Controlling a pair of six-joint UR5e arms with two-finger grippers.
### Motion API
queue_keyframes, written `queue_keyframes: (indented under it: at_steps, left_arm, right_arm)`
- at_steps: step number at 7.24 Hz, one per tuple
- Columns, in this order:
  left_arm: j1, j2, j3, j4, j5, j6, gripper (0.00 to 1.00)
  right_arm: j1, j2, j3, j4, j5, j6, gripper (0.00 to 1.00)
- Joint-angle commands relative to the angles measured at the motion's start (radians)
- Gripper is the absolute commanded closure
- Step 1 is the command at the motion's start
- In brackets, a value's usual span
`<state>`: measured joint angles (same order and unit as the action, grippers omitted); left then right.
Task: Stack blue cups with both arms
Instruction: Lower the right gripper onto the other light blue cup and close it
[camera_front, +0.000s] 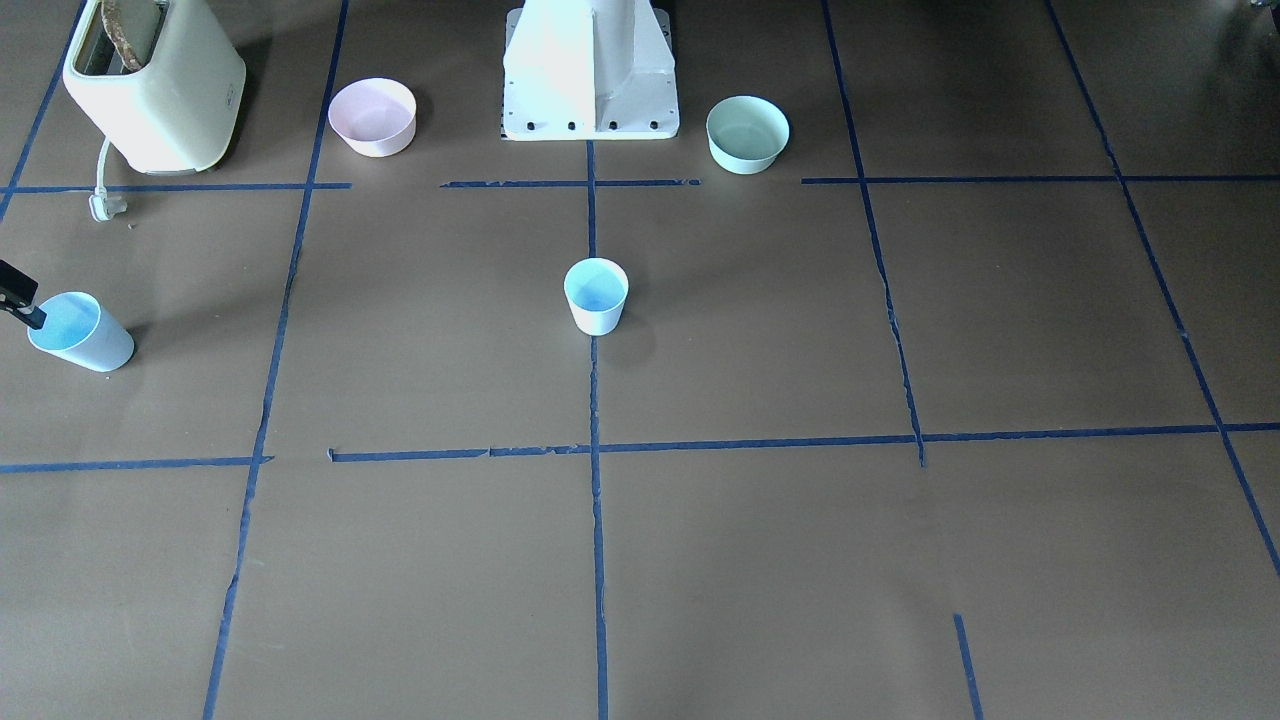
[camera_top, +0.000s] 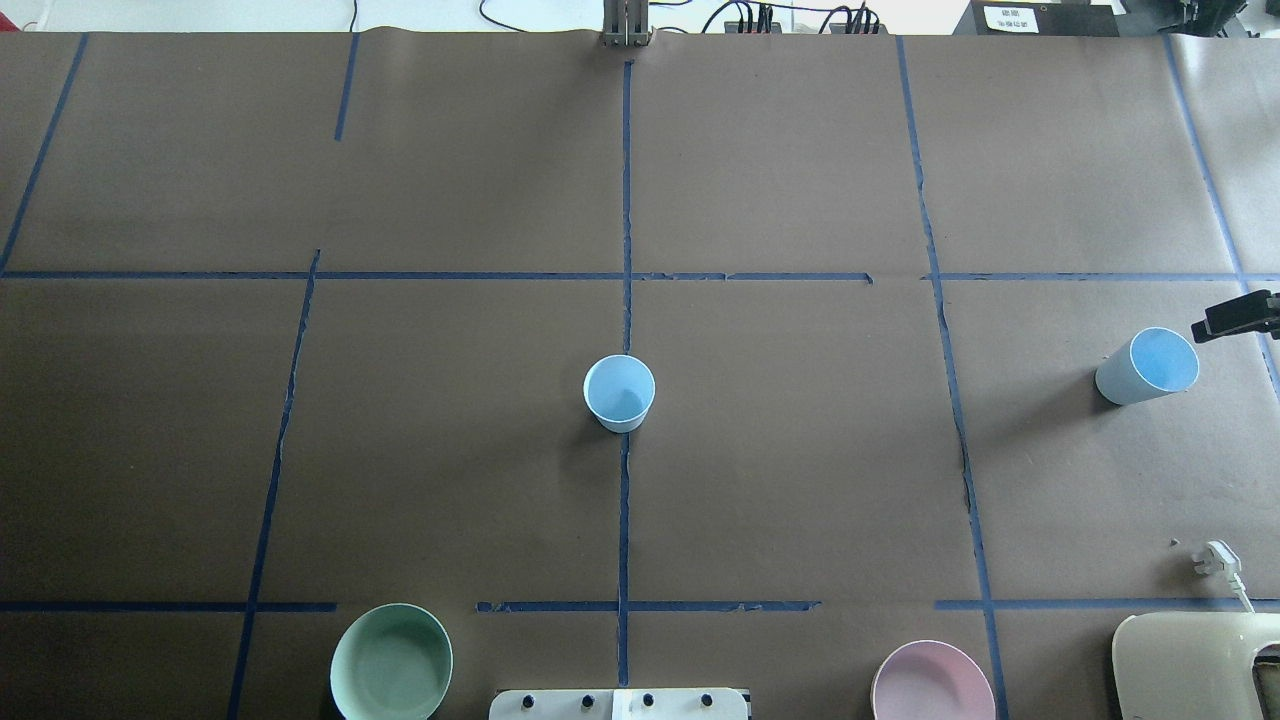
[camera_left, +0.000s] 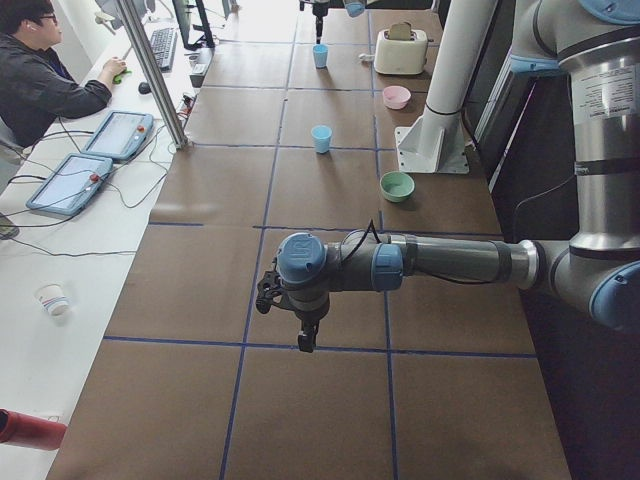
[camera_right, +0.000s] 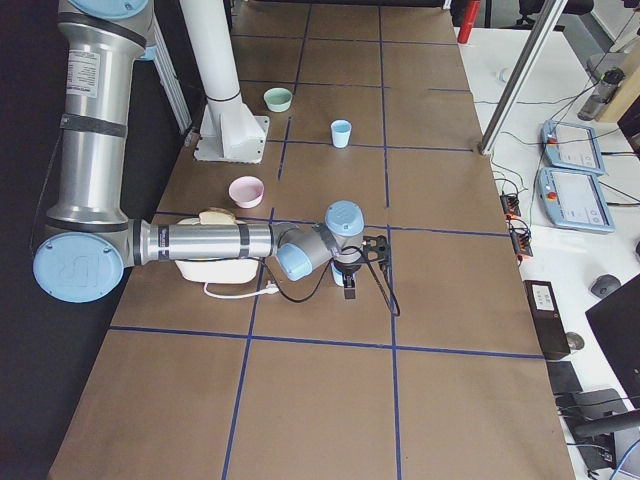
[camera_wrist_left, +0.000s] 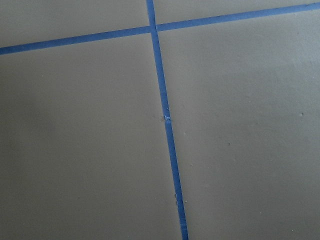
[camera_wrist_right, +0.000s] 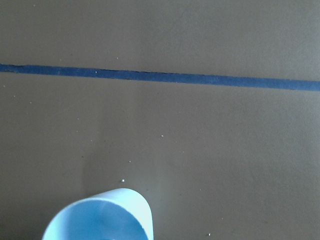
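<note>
We think the cups are light, thin and slippery, so a soft pinch at the rim is best. The near cup (camera_top: 1147, 366) stands just beside the right claw (camera_top: 1238, 317). The far cup (camera_top: 619, 393) stands well apart from both claws. The left claw (camera_left: 308, 338) hangs over the counter (camera_top: 800, 500). We cannot tell how open either claw is, but the right one does not have hold of the near cup.

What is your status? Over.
Left gripper away from cups, jaws unclear. Right gripper at rim of one blue cup, not gripping it. Other blue cup upright, centre. Nothing between them.
</note>
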<state>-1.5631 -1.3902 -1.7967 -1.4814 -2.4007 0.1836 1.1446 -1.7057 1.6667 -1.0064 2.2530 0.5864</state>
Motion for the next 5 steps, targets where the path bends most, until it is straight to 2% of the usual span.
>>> queue_keyframes:
  at_steps: [1, 2, 4, 5]
  left_arm:
    - [0.000, 0.000, -0.001, 0.000, 0.000, 0.000, 0.00]
    - [0.000, 0.000, -0.001, 0.000, 0.000, 0.002, 0.00]
    - [0.000, 0.000, 0.000, 0.000, 0.000, 0.004, 0.00]
    - [0.000, 0.000, 0.000, 0.001, 0.000, 0.004, 0.00]
  right_arm:
    - [-0.054, 0.005, -0.042, 0.009, -0.015, 0.001, 0.00]
    - [-0.074, 0.008, -0.044, 0.012, -0.023, 0.003, 0.10]
    - [-0.086, 0.015, -0.050, 0.014, -0.021, 0.001, 0.99]
    - [-0.085, 0.018, -0.044, 0.012, -0.018, 0.003, 1.00]
